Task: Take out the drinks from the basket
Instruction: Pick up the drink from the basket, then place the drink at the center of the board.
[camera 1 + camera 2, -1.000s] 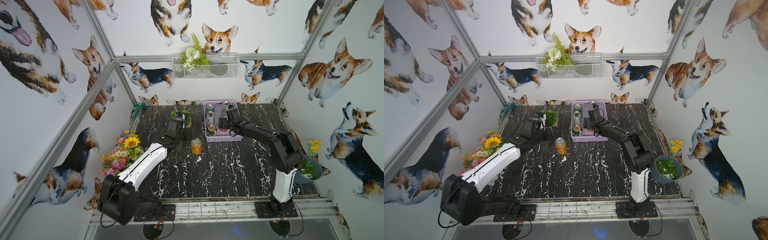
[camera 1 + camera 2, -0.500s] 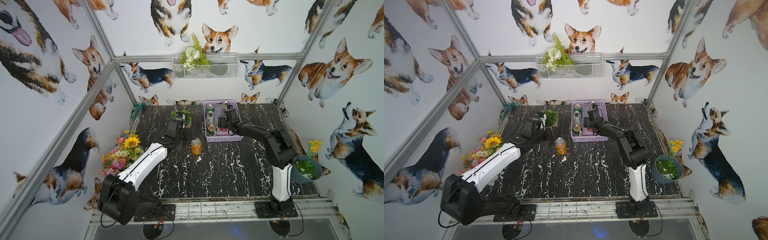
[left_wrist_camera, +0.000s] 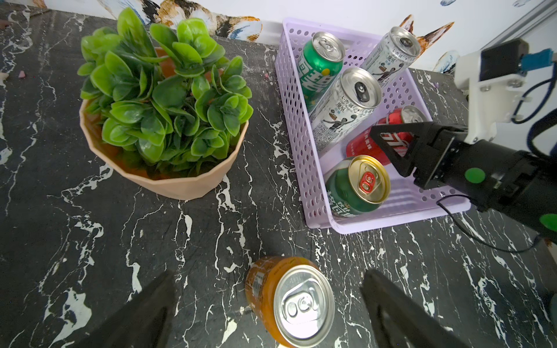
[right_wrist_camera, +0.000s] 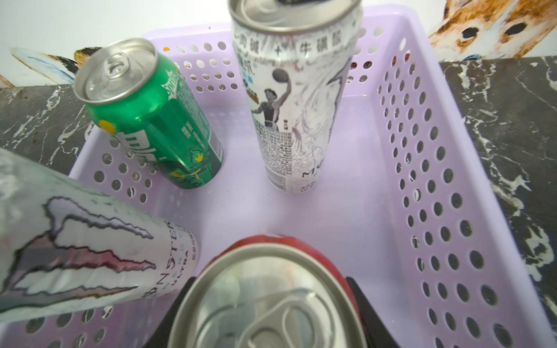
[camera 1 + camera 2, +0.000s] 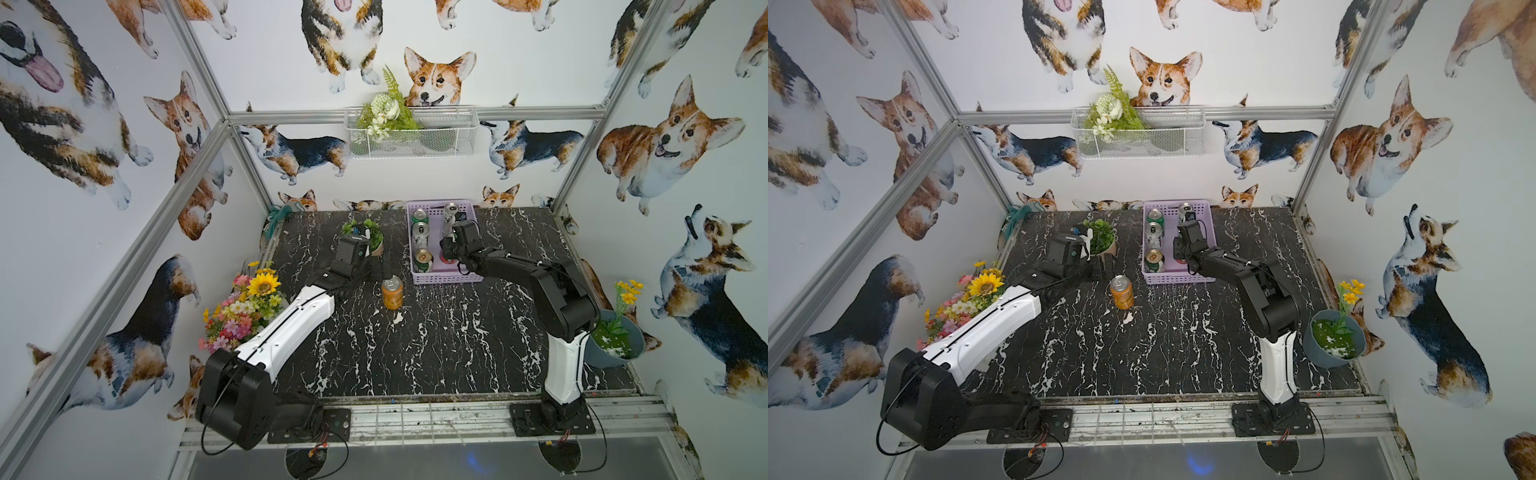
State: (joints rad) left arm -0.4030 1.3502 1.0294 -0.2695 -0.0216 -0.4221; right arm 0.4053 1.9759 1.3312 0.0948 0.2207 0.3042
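Note:
The lavender basket stands at the back of the black marble table. In it are two green cans, two tall silver-white cans and a red can. My right gripper reaches into the basket and is shut on the red can, a finger pressed to each side. An orange can stands upright on the table in front of the basket's left corner. My left gripper hangs open over it without touching.
A leafy green plant in a peach pot stands just left of the basket, beside my left wrist. A flower bunch sits at the table's left edge and a blue-grey flowerpot at the right edge. A white wire basket hangs on the back wall.
My right gripper has reached further into the basket and closed on the red can. The left arm and the orange can have not moved.

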